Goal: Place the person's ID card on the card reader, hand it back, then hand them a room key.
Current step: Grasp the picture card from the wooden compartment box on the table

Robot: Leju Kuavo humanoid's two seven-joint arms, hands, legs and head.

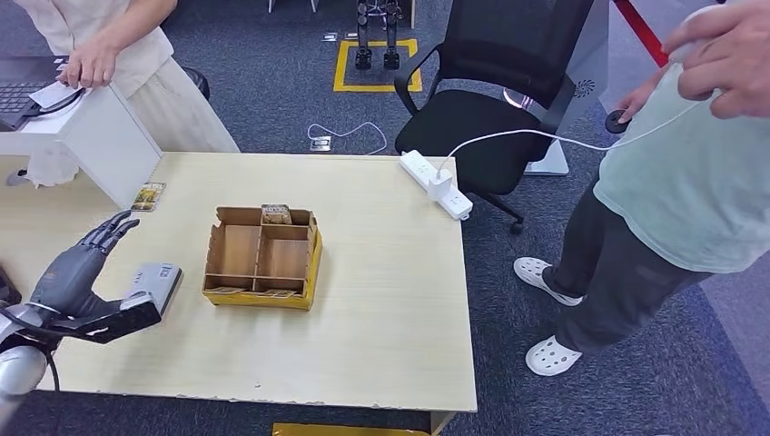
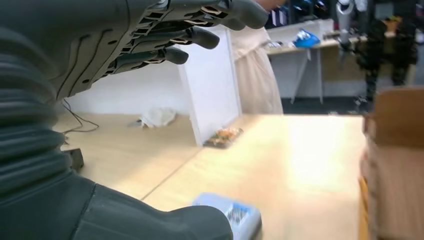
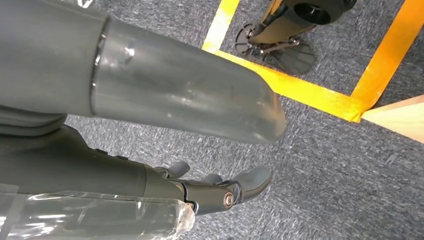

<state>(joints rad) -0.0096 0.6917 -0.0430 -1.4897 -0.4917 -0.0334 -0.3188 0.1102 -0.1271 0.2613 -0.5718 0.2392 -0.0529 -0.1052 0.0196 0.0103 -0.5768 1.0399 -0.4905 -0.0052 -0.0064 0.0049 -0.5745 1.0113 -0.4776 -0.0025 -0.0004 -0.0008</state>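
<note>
The grey, flat card reader point(image 1: 156, 284) lies on the table point(image 1: 390, 300) beside the left hand point(image 1: 77, 272), fingers spread, holding nothing.

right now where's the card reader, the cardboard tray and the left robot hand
card reader point(image 1: 156, 282): head view, on its grey top face
cardboard tray point(image 1: 261, 297): head view, on its yellow front wall
left robot hand point(image 1: 80, 268): head view, on the back of the hand, fingers apart

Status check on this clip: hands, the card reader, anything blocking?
Left hand open, fingers spread, above the card reader on the table. Right hand hanging over carpet, holding nothing. Cardboard organizer beside the card reader, not blocking.
</note>
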